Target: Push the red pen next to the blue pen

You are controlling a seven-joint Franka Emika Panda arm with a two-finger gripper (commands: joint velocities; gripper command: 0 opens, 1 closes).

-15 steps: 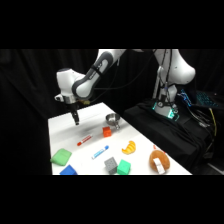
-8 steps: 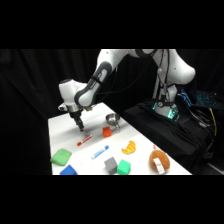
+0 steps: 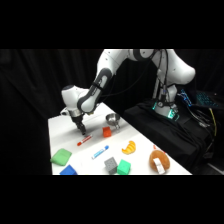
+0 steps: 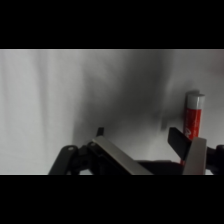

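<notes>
The red pen (image 3: 84, 141) lies slanted on the white table (image 3: 60, 130), left of centre. The blue pen (image 3: 100, 151) lies a short way nearer the front and to the right, roughly parallel to it, with a gap between them. My gripper (image 3: 80, 132) is low over the table at the red pen's upper right end. In the wrist view the red pen (image 4: 193, 119) stands upright at the right, its whitish end on top and its lower end hidden behind my right finger (image 4: 196, 156). My gripper (image 4: 150, 150) is open with only bare table between the fingers.
An orange-red cube (image 3: 106, 132) and a metal cup (image 3: 112, 120) sit right of the red pen. A green block (image 3: 61, 156) and a blue block (image 3: 67, 171) lie front left. A grey cube (image 3: 110, 164), a green cube (image 3: 123, 168), a yellow piece (image 3: 129, 147) and an orange-white object (image 3: 158, 161) fill the front right.
My gripper has come down and a little to the right, from above the table to the red pen's upper end. Neither pen has moved.
</notes>
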